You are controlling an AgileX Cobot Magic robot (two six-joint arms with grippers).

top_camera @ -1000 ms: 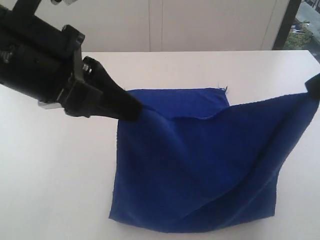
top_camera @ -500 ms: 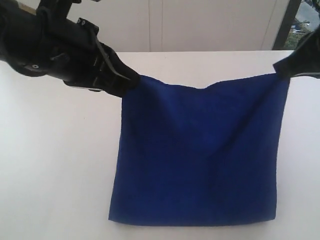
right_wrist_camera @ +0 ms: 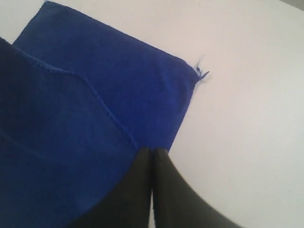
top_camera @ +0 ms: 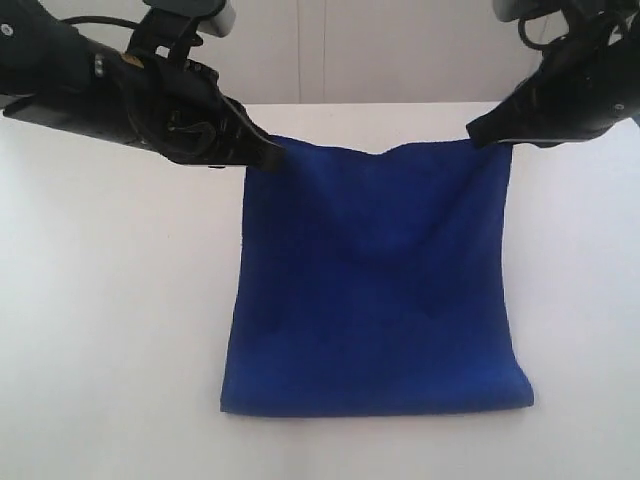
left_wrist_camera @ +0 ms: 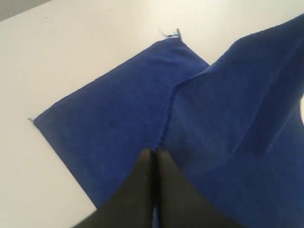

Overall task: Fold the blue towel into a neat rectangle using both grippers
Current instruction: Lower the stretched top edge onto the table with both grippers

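White table (top_camera: 100, 350) beneath a plain deep-blue towel (top_camera: 375, 290), doubled, top edge slack.

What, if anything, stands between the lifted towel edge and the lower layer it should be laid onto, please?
Nothing visible does. The left gripper and the right gripper each pinch a raised corner of the blue towel, and the lower layer beneath lies bare on the table.
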